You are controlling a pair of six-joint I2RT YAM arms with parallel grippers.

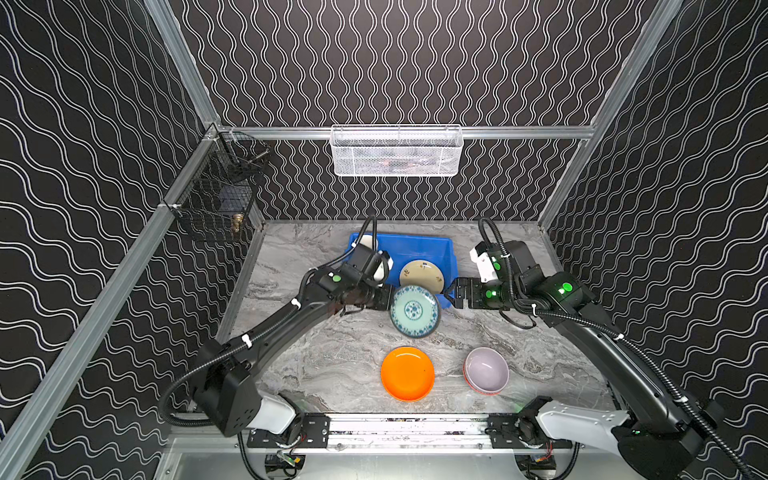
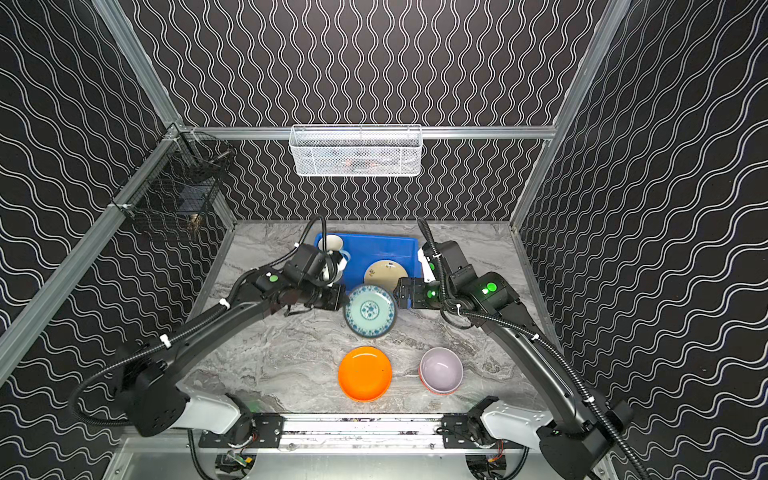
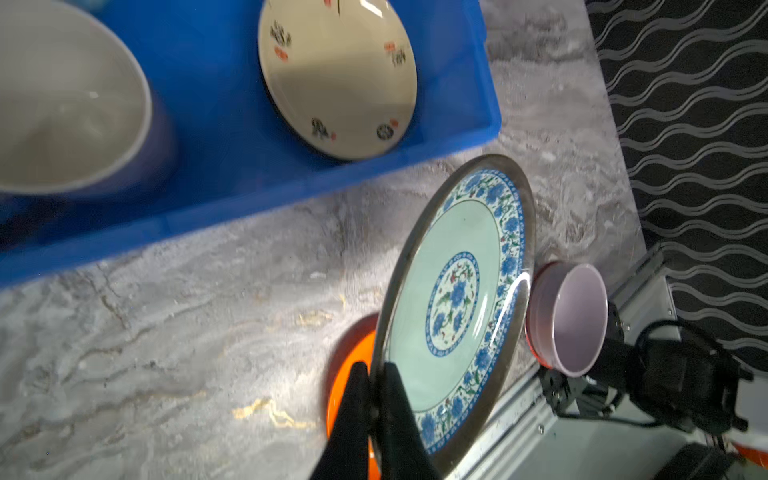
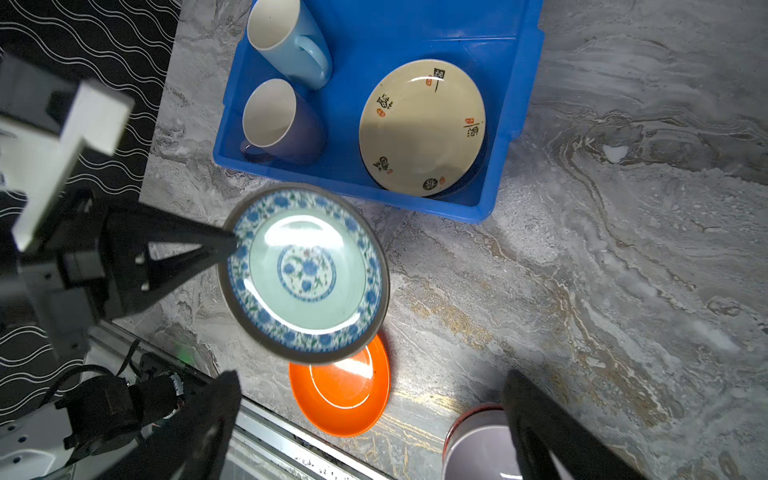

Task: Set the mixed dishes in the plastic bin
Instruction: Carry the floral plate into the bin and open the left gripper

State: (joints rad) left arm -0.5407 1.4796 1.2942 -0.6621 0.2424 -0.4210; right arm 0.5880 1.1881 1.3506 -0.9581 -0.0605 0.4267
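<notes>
Pinching one teal-patterned plate (image 1: 414,311) by its rim, the left gripper (image 3: 376,370) holds it tilted just outside the one blue bin (image 1: 415,246). In bin: light blue mug (image 4: 291,41), lavender mug (image 4: 282,120), one cream plate (image 1: 422,275). On table (image 1: 332,357): one orange plate (image 1: 407,373), one lavender bowl (image 1: 486,370). The right gripper (image 1: 451,296) is spread wide, empty.

Glossy teal-patterned plate (image 4: 307,270); smooth blue plastic bin (image 4: 353,37).

Black walls printed with white wavy lines (image 1: 415,62) close the cell at the back and on both sides, framed by silver aluminium rails (image 1: 519,132). A white mesh basket (image 1: 397,151) hangs from the back rail. A black wire basket (image 1: 216,199) hangs from the left rail in the far corner. Below lies a grey marble-patterned tabletop (image 1: 332,361), brightly lit, with a metal mounting rail (image 1: 407,428) along its near edge.
</notes>
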